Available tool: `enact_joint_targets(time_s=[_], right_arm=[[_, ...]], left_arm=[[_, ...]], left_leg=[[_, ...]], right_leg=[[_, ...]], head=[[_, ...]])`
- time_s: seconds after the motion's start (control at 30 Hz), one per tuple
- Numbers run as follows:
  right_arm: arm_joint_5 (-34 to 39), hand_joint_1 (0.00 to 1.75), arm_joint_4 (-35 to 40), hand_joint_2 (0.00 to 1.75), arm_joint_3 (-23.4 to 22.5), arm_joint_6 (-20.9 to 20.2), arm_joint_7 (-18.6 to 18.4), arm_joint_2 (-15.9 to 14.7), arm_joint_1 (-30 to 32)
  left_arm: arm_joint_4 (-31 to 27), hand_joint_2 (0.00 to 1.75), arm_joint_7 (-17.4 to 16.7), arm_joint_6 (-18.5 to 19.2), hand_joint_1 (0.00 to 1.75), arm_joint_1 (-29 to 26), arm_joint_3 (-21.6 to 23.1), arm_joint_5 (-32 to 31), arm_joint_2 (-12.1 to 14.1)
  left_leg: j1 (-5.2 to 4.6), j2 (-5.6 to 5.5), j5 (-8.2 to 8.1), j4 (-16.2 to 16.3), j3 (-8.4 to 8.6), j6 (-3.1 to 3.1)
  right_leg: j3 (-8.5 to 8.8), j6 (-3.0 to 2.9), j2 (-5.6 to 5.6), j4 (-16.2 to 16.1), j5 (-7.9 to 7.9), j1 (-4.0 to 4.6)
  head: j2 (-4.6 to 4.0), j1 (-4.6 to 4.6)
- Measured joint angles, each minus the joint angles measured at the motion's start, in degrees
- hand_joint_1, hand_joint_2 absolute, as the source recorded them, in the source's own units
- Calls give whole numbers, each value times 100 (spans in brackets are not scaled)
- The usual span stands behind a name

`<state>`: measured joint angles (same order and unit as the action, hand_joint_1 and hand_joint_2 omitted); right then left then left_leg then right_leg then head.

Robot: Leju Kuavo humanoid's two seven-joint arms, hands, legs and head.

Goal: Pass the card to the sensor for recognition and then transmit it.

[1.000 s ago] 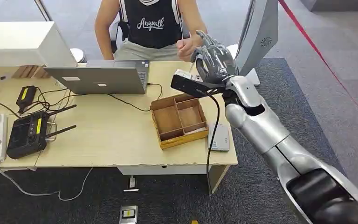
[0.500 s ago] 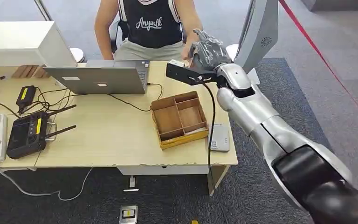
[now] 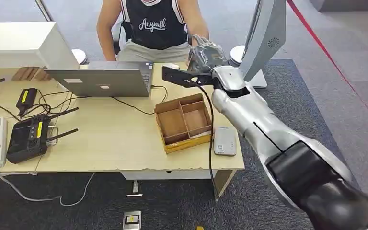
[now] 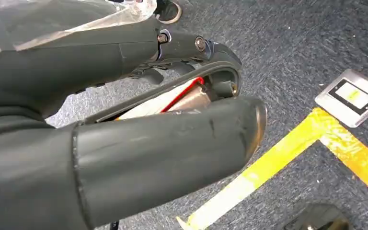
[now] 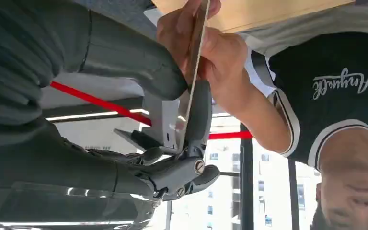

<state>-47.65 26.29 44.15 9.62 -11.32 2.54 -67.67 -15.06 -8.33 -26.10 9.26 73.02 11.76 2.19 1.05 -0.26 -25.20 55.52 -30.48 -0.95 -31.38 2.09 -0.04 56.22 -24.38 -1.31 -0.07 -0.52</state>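
Right wrist view shows the right hand (image 5: pixel 172 143) releasing the card (image 5: pixel 191 72) — the person's hand (image 5: pixel 206 52) has hold of it.

Open laptop (image 3: pixel 98 79), wooden divided tray (image 3: pixel 184 122) and black antenna controller (image 3: pixel 27 136) on the desk (image 3: pixel 115 143)
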Motion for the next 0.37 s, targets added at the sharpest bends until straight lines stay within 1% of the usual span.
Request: enact_joint_targets(time_s=[0.03, 0.07, 0.2, 0.37], right_arm=[[-2, 0, -39, 175, 4, 15, -7, 15, 0], [-13, 0, -70, 0, 13, 26, -13, 28, -1], [-66, 0, -219, 0, 46, 160, -24, 79, -13], [-85, 0, -350, 0, 87, 420, 35, 48, -76]], left_arm=[[0, 0, 7, -17, 0, -12, -2, 7, 2], [0, 0, 11, -26, 0, -22, -2, 9, 4], [-2, 0, 15, -52, 0, -41, -4, 7, 9], [-2, 0, 11, -85, 0, -58, -9, -33, 9]], left_leg=[[0, -1, 0, 0, -1, 0], [0, -2, 0, 0, -1, 0], [0, 0, 0, 1, 0, 0], [0, -1, 0, 2, 2, 0]], right_leg=[[0, 0, 0, 0, 0, 0], [0, 0, 0, 0, 0, 0], [0, 0, 0, 0, 0, 0], [-1, 1, 0, 0, 1, 0]], head=[[0, -2], [0, -2], [0, 0], [0, -2]])
